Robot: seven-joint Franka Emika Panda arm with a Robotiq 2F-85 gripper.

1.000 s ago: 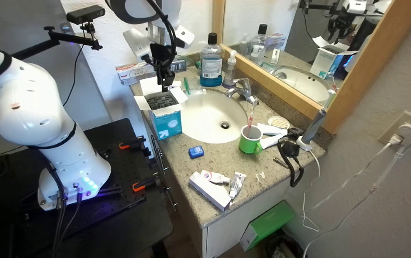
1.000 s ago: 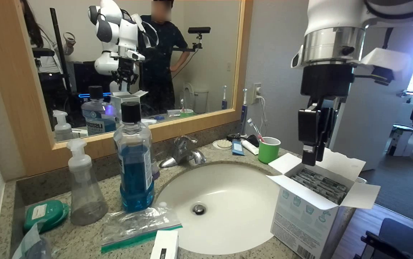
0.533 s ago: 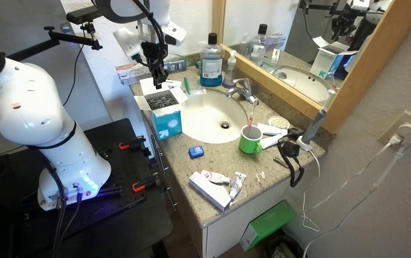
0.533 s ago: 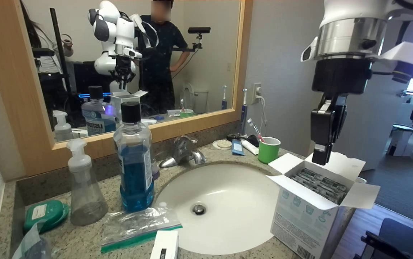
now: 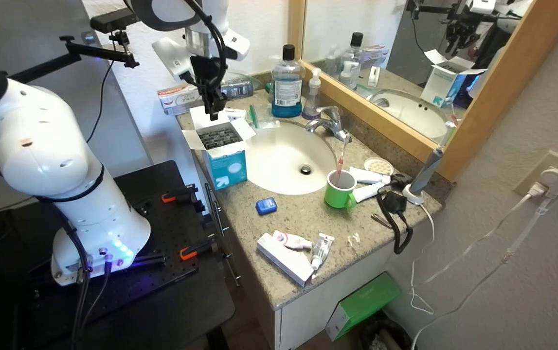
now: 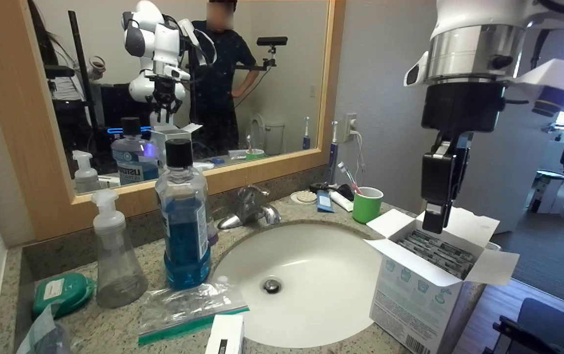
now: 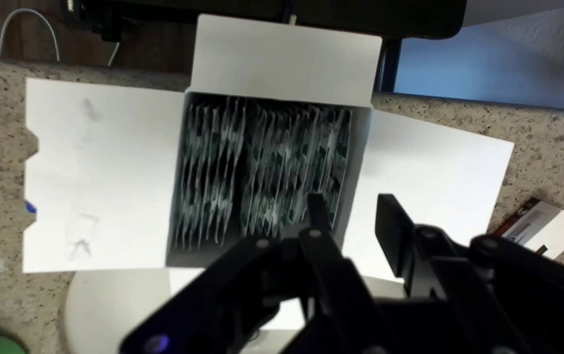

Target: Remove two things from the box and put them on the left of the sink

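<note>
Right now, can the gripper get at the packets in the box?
Likely yes: the flaps are spread, the packets show inside the box, and the gripper hangs open above. In the wrist view, though, it appears over the box's edge, so it may need to shift first.

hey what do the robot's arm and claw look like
The arm is glossy white and rounded, wrapped with black bands, with pale blue lights near its foot. Black cables run along it, and a silver collar sits above the claw, which is mostly black with blocky fingers.
</note>
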